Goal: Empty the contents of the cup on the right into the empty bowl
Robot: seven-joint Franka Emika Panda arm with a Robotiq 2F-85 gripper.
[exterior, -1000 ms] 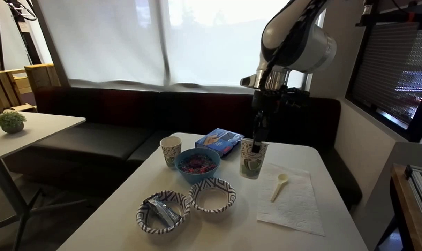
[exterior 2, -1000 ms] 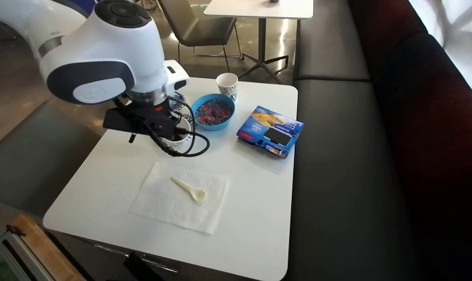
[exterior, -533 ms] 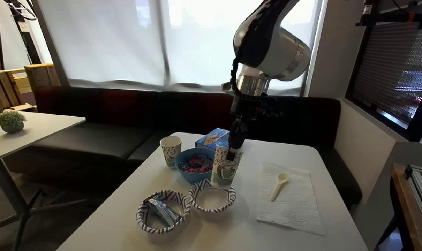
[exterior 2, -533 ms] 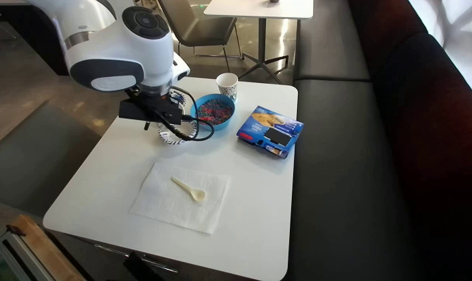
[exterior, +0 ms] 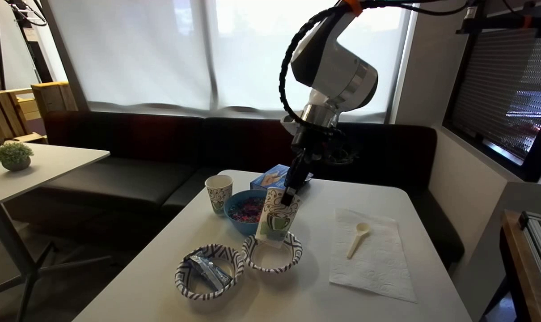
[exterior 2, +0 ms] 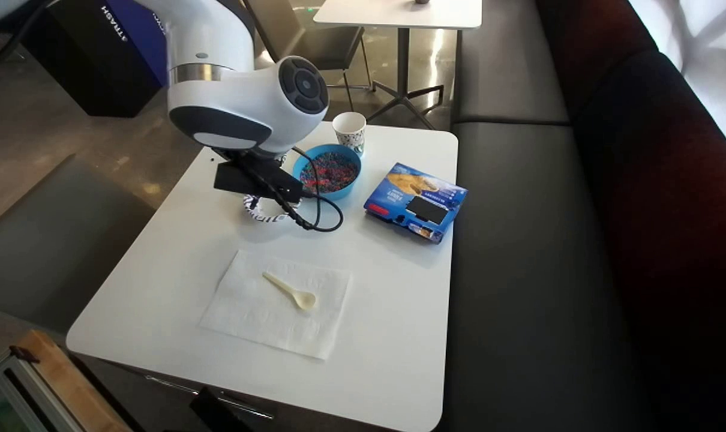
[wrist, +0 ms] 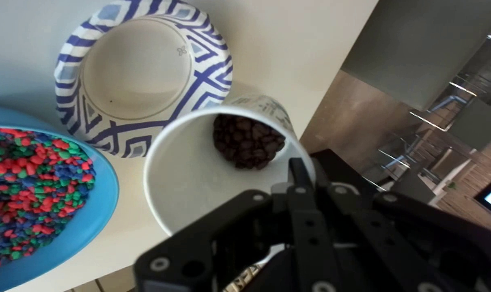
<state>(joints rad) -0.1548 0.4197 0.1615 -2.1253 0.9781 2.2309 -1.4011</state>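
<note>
Well, the cup (exterior: 272,221), tilted with dark beans (wrist: 247,142) inside, is clamped by its wall in the gripper (exterior: 289,194) over the rim of the striped bowl (exterior: 271,258), the blue bowl (exterior: 243,228) just beside, while a blue box (exterior 2: 414,198) lies near the edge of the desk (exterior 2: 387,324) beside the bench (exterior 2: 513,270).

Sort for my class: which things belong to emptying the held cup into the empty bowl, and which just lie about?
Job:
gripper
held cup
brown beans
empty striped bowl

Lying about:
upright cup
blue bowl
box
spoon
paper towel
other striped bowl
foil packet
</note>
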